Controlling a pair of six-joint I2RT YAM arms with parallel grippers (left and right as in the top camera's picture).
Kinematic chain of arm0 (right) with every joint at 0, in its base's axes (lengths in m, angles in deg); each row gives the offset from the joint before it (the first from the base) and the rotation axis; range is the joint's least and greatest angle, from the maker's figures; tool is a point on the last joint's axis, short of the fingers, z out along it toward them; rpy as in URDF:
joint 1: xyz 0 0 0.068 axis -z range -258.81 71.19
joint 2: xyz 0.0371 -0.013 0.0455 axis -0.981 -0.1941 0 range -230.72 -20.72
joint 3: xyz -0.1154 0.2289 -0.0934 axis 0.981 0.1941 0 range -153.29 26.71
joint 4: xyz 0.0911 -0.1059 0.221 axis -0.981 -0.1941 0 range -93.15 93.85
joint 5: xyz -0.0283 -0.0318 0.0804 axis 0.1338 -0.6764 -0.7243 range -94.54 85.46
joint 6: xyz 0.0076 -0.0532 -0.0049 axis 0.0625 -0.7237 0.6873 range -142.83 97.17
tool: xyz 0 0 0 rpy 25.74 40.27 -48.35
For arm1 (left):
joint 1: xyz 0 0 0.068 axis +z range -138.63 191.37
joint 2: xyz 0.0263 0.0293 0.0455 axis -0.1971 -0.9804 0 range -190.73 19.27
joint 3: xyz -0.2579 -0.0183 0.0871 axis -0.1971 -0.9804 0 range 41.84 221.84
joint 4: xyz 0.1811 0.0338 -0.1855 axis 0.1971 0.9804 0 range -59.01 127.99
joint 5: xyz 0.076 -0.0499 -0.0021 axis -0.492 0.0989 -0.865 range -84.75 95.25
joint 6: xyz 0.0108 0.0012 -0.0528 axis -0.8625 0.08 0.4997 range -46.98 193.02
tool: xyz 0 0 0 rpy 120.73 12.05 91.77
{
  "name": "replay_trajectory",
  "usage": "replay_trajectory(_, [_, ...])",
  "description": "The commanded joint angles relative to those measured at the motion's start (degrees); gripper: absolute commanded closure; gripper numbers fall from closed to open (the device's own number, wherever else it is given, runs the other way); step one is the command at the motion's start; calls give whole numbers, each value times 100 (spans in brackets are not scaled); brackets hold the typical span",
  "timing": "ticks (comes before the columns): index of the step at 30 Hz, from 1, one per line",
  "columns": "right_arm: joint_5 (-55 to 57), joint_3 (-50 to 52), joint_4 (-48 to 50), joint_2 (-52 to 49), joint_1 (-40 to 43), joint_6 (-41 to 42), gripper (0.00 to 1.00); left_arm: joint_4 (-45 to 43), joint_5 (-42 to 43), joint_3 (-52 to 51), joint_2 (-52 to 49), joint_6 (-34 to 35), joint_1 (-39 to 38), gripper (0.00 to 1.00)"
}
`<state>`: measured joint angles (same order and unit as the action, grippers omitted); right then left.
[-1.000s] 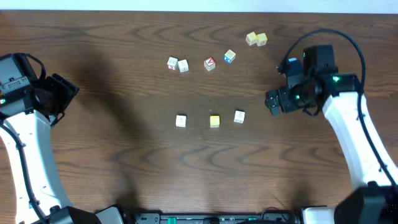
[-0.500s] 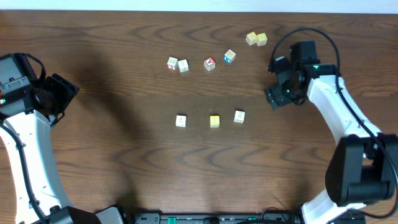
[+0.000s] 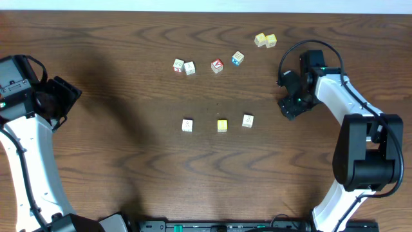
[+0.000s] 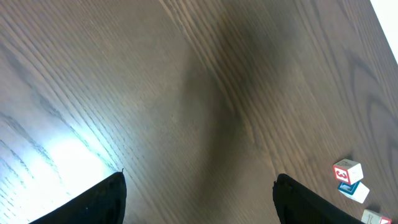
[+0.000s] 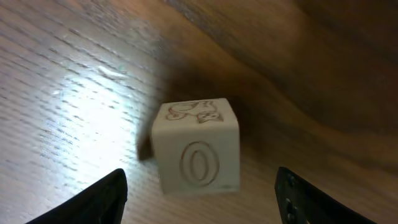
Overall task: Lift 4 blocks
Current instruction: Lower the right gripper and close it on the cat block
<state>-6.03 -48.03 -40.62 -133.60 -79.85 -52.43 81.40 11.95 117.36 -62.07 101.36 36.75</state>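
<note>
The right gripper (image 3: 288,106) has swung toward a cream cube (image 5: 196,152), probably rightmost in the row (image 3: 222,125) at the middle of the table (image 3: 129,180), open fingers narrowing without touching it, so nothing is lifted yet; the left gripper (image 4: 199,186) waits wide open.

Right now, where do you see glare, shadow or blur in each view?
Overhead: even light, sharp, soft shadows on the table at left. Left wrist: white glare lower left, dark shadow band across the middle. Right wrist: glare left of the block, which is slightly blurred; dark shadow behind.
</note>
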Motion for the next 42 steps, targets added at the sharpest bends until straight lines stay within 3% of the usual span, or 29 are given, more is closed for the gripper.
replay_trajectory(1, [-476,-52,90,-83,153,-328,27,11,-31,35,-48,4,20,24])
replay_trajectory(13, [-931,-52,599,-164,170,-433,18,11,-33,35,-48,4,20,24])
replay_trajectory(22, [-909,-50,597,-365,170,-431,33,11,-33,35,-48,4,20,24])
replay_trajectory(28, [-907,-50,597,-365,170,-315,56,11,-33,35,-48,4,20,24])
replay_trajectory(33, [-909,-52,577,-365,168,232,62,11,-33,35,-48,4,20,24])
replay_trajectory(38, [-911,-52,485,-363,164,1294,70,11,-33,35,-48,4,20,24])
replay_trajectory(42, [-911,-52,273,-363,85,2015,70,11,-33,35,-48,4,20,24])
